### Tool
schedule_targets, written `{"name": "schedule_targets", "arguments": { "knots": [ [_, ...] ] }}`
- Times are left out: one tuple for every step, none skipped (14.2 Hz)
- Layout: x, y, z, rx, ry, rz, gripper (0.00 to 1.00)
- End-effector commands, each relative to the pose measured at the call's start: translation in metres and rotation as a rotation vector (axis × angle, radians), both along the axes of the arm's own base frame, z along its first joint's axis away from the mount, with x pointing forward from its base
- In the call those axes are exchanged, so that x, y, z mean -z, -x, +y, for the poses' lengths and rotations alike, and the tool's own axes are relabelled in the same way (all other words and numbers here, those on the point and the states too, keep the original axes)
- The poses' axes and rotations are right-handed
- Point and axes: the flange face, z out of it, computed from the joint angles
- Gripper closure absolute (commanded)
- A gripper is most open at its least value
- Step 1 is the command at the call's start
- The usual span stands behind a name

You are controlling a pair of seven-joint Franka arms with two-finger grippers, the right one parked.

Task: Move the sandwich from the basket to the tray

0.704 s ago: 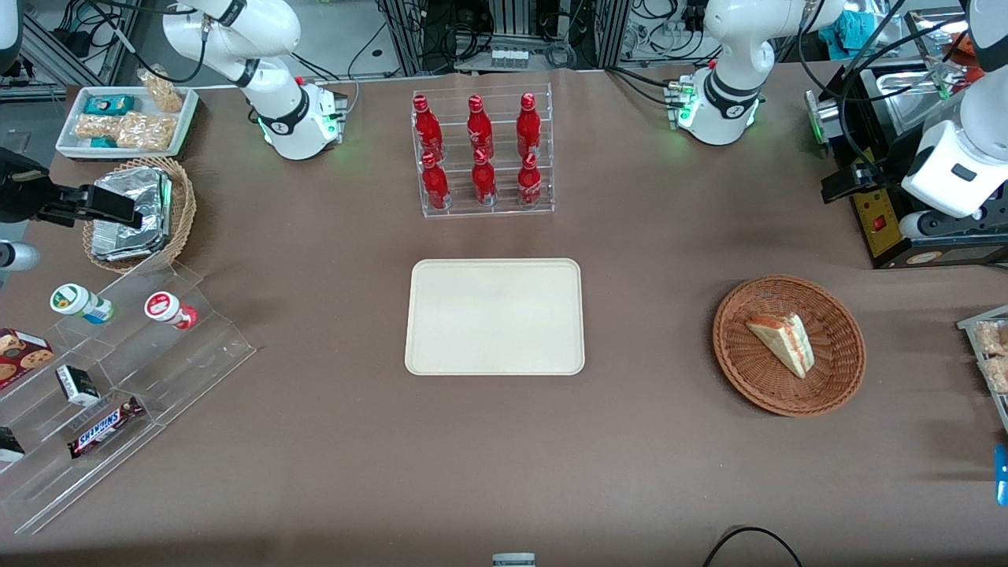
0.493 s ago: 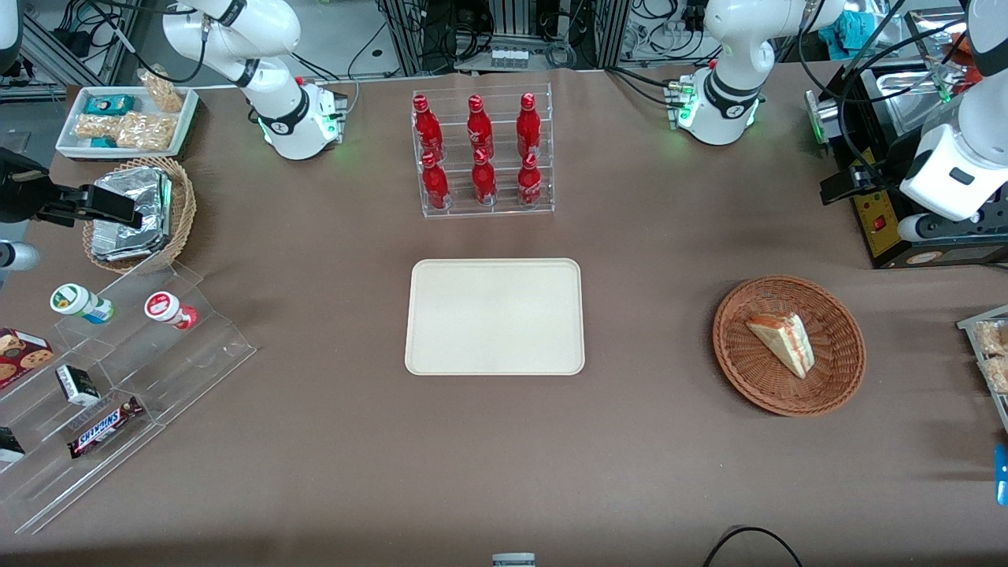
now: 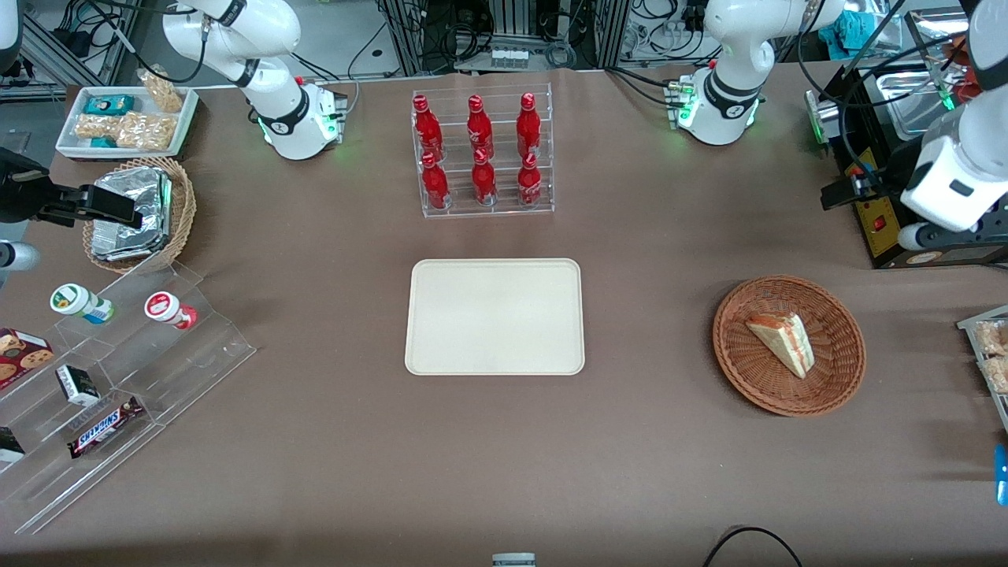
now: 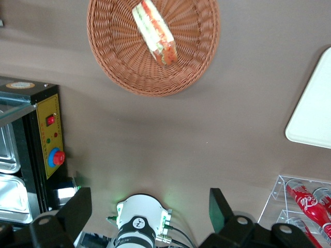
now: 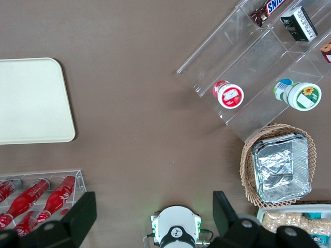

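The sandwich [image 3: 781,343] is a pale wedge with a red and green filling edge, lying in the reddish-brown wicker basket [image 3: 787,402] toward the working arm's end of the table. The wrist view shows the sandwich [image 4: 155,32] and basket [image 4: 155,85] too. The cream tray [image 3: 494,316] lies flat at the table's middle with nothing on it. My gripper [image 3: 844,192] hangs high above the table, farther from the front camera than the basket and beside a black control box. Its fingers [image 4: 77,212] stand wide apart with nothing between them, so the gripper [image 4: 149,206] is open.
A clear rack of red bottles [image 3: 482,153] stands farther from the camera than the tray. The black control box [image 3: 882,213] sits close to my gripper. A snack tray [image 3: 988,354] lies at the table edge beside the basket. Acrylic shelves [image 3: 118,378] and a tan basket with foil packs [image 3: 134,213] lie toward the parked arm's end.
My working arm's wrist has shifted slightly, and the gripper sits a little lower in the front view. The sandwich, basket and tray have not moved.
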Motion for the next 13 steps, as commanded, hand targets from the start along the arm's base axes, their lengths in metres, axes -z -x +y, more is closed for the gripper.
{"name": "schedule_targets", "arguments": {
  "knots": [
    [0.029,-0.02,0.022,-0.057,0.001,0.034,0.0],
    [0.046,-0.027,0.029,-0.082,-0.002,0.017,0.0],
    [0.067,-0.032,0.035,-0.115,-0.012,-0.015,0.0],
    [0.091,-0.035,0.037,-0.143,-0.017,-0.055,0.0],
    [0.116,-0.034,0.05,-0.171,-0.019,-0.084,0.0],
    [0.133,-0.034,0.059,-0.186,-0.019,-0.108,0.0],
    [0.153,-0.033,0.066,-0.2,-0.018,-0.133,0.0],
    [0.172,-0.032,0.068,-0.208,-0.016,-0.157,0.0],
    [0.194,-0.03,0.07,-0.216,-0.014,-0.185,0.0],
    [0.21,-0.03,0.073,-0.241,-0.014,-0.209,0.0],
    [0.225,-0.033,0.078,-0.302,-0.019,-0.227,0.0],
    [0.234,-0.037,0.079,-0.35,-0.028,-0.232,0.0],
    [0.237,-0.038,0.078,-0.371,-0.032,-0.233,0.0]
  ]
}}
